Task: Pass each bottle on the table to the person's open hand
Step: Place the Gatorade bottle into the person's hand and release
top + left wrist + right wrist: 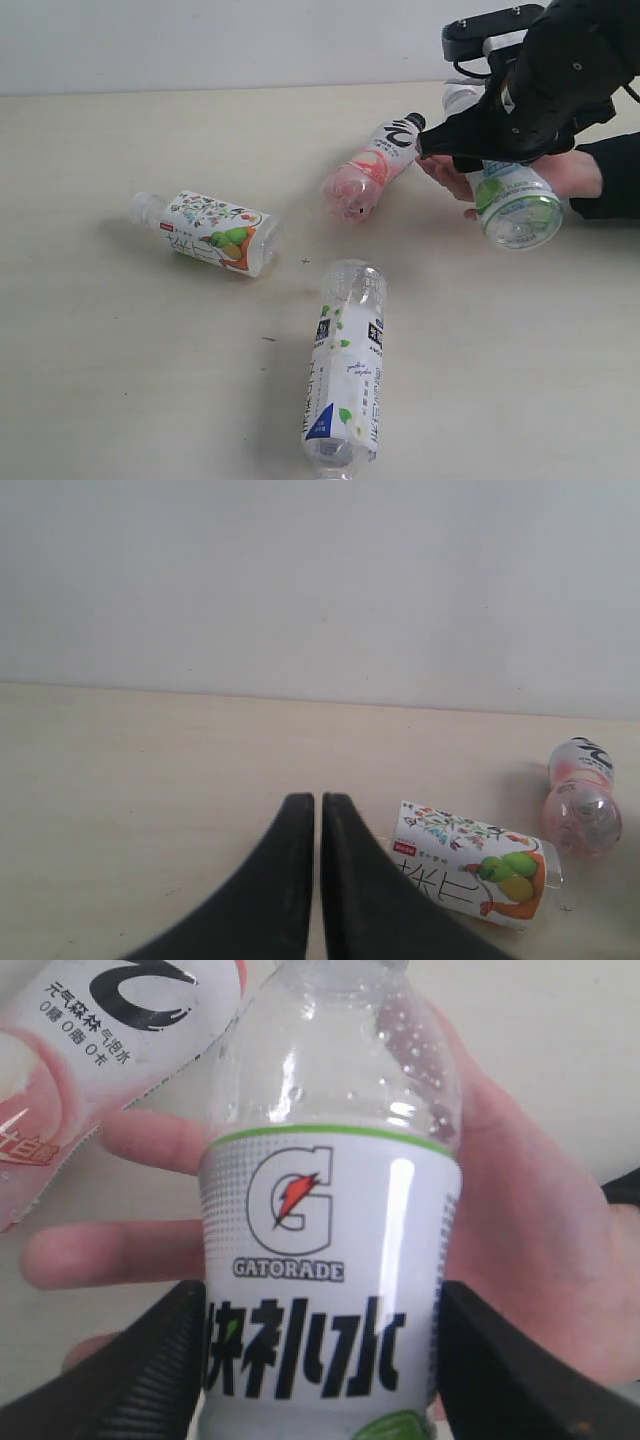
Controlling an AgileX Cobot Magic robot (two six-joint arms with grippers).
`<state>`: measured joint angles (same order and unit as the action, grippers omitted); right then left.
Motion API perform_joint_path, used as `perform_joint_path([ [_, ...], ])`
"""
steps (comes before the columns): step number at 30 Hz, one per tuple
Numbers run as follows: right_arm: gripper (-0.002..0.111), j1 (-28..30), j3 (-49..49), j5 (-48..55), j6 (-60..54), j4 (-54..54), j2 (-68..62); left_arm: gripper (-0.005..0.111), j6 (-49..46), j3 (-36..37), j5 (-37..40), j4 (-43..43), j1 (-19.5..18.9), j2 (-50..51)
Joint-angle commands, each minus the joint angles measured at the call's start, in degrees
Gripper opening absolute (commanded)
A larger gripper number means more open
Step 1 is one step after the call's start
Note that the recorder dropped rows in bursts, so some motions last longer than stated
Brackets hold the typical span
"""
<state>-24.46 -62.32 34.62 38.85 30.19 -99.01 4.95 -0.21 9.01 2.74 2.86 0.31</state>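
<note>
The right claw (320, 1305) clamps the lime-green bottle (330, 1210) over the person's open hand (520, 1250) — the left claw (318, 810), pinched narrow and empty, hangs above the surface (120, 780).

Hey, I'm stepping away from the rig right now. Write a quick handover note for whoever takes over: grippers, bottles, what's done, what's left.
Left gripper: shut, empty, high over the table.
Right gripper: shut on the lime-green bottle, holding it over the person's open hand. I cannot tell whether it rests on the palm.
Lying on the table: the pink-peach bottle beside the hand's fingers, the fruit-and-flower bottle on the left, and the white leafy bottle low in the exterior view.
Done: first bottle brought to the hand, not yet released.
Left: release it, then hand over the other three.
</note>
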Motion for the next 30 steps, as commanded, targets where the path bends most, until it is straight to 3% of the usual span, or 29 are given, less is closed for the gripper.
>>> perform_joint_path([
  [1,0.000,0.29,-0.51,-0.87,0.58,0.89,-0.40,0.005,-0.27,0.21,-0.27,0.26,-0.23,-0.31],
  [18,0.004,0.29,-0.41,-0.63,3.80,3.22,-1.24,0.005,-0.27,0.21,-0.27,0.26,-0.23,-0.31],
  [23,0.022,0.29,-0.41,0.16,3.80,3.34,-1.24,0.005,-0.27,0.21,-0.27,0.26,-0.23,-0.31],
  [28,0.065,0.29,-0.41,0.16,2.03,3.34,-1.24,0.005,-0.27,0.21,-0.27,0.26,-0.23,-0.31],
  [30,0.078,0.29,-0.41,0.16,1.64,3.22,-1.24,0.005,-0.27,0.21,-0.27,0.26,-0.23,-0.31],
])
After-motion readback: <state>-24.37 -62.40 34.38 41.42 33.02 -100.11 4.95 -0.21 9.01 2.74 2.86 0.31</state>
